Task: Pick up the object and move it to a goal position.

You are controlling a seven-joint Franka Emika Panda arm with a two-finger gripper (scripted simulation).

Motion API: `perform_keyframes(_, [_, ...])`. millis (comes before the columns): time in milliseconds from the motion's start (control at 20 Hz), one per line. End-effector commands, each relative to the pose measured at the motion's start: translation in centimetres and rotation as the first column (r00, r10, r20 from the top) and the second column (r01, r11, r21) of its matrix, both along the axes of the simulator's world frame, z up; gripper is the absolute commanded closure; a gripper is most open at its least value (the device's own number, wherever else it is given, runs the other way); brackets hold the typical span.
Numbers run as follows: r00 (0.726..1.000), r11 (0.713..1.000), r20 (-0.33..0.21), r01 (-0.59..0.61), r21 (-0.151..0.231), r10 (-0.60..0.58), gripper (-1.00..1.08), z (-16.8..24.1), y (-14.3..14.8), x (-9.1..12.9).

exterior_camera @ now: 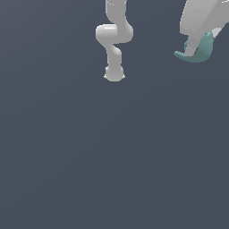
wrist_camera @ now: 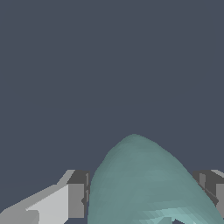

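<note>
Gripping the object (exterior_camera: 203,50), the gripper (exterior_camera: 197,44) carries it at the exterior view's upper right, apparently clear of the grey floor (exterior_camera: 112,156). Jaws clenched on the teal lump's flanks in the wrist view, pointed tip projecting toward the view's top. No goal marker visible.

We record the object (exterior_camera: 202,50) at the exterior view's upper right, lodged between the fingers (exterior_camera: 191,46) of the gripper (exterior_camera: 200,44). In the wrist view it (wrist_camera: 144,183) sits between both fingers (wrist_camera: 75,199). We log the arm's base (exterior_camera: 114,74) well apart, toward the exterior view's left.
</note>
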State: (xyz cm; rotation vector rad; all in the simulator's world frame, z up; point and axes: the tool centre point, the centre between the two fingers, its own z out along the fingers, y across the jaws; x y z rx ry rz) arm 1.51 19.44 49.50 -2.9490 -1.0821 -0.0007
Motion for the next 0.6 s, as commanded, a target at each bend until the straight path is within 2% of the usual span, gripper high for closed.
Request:
perform_keyframes(0, [1.000, 1.000, 0.000, 0.000, 0.000, 0.000, 1.08, 0.52, 0.25, 0.12])
perform_keyframes(550, [1.000, 1.000, 0.000, 0.000, 0.000, 0.000, 1.08, 1.26, 0.63, 0.35])
